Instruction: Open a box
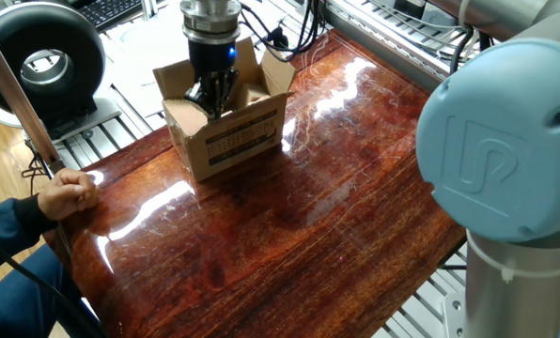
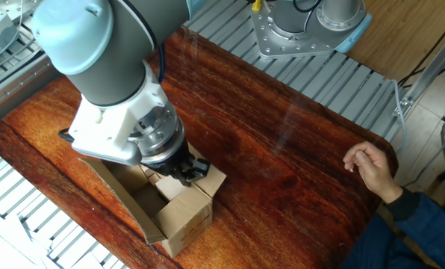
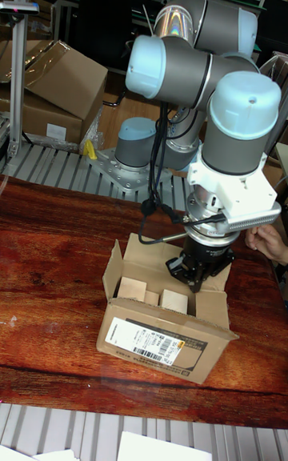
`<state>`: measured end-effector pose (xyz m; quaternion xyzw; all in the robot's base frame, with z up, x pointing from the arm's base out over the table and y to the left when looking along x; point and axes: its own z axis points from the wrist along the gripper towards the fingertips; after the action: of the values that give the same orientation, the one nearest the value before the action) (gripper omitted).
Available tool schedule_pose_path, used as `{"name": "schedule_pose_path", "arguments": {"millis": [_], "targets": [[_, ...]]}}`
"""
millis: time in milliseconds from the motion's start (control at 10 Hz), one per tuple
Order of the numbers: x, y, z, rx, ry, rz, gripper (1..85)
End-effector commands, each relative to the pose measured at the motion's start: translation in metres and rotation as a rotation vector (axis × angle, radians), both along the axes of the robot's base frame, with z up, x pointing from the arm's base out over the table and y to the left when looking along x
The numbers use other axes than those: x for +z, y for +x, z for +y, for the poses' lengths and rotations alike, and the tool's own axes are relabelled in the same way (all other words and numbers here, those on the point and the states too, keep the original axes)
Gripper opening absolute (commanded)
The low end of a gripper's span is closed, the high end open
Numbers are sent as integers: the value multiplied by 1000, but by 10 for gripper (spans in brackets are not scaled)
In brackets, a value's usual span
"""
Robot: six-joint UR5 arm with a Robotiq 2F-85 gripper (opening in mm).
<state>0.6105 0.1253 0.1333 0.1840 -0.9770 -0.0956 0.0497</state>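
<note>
Matt corrugated cardboard box (image 3: 164, 338) on a glossy, varnished wooden table (image 1: 289, 216).

Robotics lab, UR5 arm (image 3: 192, 69), alu-profile frame (image 2: 327, 82), stacked cartons (image 3: 56, 85)

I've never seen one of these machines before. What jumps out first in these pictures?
The big grey and pale-blue robot arm bends over a shiny reddish wooden table, its gripper dipped into an open cardboard box near the table's edge. A person's hand rests on the table, apart from the box.
</note>
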Motion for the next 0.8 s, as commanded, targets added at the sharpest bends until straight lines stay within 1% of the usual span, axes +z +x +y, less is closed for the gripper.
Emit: {"name": "schedule_pose_path", "arguments": {"millis": [0, 100, 300, 500, 700], "targets": [[7, 3, -2, 18, -4, -2, 10], [3, 8, -3, 22, -13, -19, 10], [-2, 9, -7, 23, -29, -26, 10], [8, 9, -10, 29, -24, -20, 10], [10, 13, -13, 5, -37, -32, 10]]}}
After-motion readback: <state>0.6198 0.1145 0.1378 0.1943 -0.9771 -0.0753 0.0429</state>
